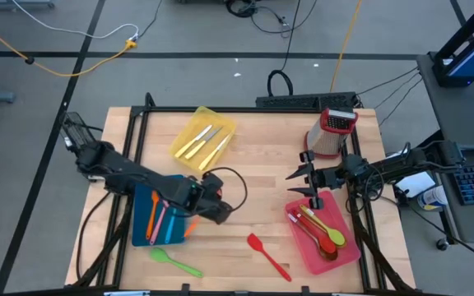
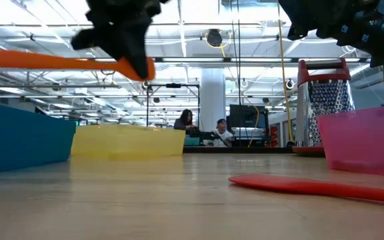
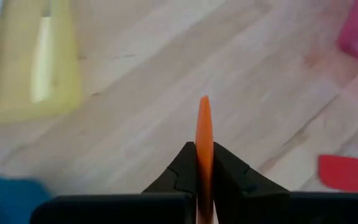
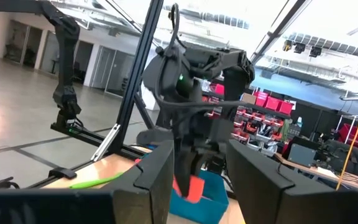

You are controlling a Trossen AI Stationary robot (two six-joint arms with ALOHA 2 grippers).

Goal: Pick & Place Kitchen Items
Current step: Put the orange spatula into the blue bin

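Observation:
My left gripper (image 1: 214, 210) hangs above the table beside the blue tray (image 1: 142, 218), shut on an orange utensil (image 2: 45, 61). Pink, orange and light-blue utensils (image 1: 160, 215) lie in that tray. A green spoon (image 1: 175, 261) and a red spatula (image 1: 268, 256) lie flat on the wood near the front edge. Cream-handled knives (image 1: 206, 140) lie in the yellow tray (image 1: 181, 141). More utensils (image 1: 323, 230) lie in the pink tray (image 1: 348, 251). My right gripper (image 1: 309, 177) waits open above that tray's far end. My left gripper pinches the orange utensil near one end (image 3: 204, 140) between its two fingers, on its flat faces. A short tip sticks out past the fingertips. The fingers slant down from the table's left and lie across it. The utensil is lifted clear and nearly level, its long part reaching left (image 2: 19, 59).
A red-topped metal grater (image 1: 332, 131) stands at the far right, behind my right gripper. Bare wood (image 1: 257, 177) lies in the middle between the trays. People sit at desks (image 2: 205, 127) in the room beyond the table.

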